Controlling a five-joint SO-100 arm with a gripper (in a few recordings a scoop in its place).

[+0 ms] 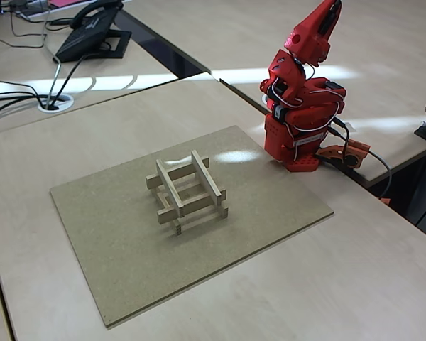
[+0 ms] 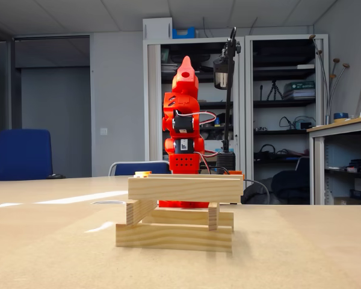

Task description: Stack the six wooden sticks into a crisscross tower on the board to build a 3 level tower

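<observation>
Pale wood sits stacked and square, folks: the tower [image 1: 187,188] stands near the middle of the board [image 1: 270,213], three crossed pairs high by my count, an open lattice with daylight through it. From the low fixed view the tower [image 2: 180,212] shows its layers cleanly, a long stick at the base, two end-grain faces above it, and a broad stick capping the front. Beyond the tower, off the far corner of the board, the red arm [image 1: 302,106] is folded upright on its base, and its gripper [image 1: 325,20] points at the ceiling, well apart from the tower. The gripper [image 2: 185,65] carries nothing that I can see; the fingers look drawn together into a narrow point, though at this size I cannot tell for sure whether a gap remains. Judging by how things lie, all six wooden sticks [image 1: 205,175] are placed and the build reads as finished, so the step in hand is simply parking clear. To do that well, I'd say hold the arm tucked behind the tower, avoid any sweep across the board, and give the table no knock, because those top sticks rest loose on the pair beneath and only their own weight holds them. One note for the purists: the upper pair sits slightly skewed against the lower layers in the high fixed view, yet each stick appears fully supported at both crossings.
</observation>
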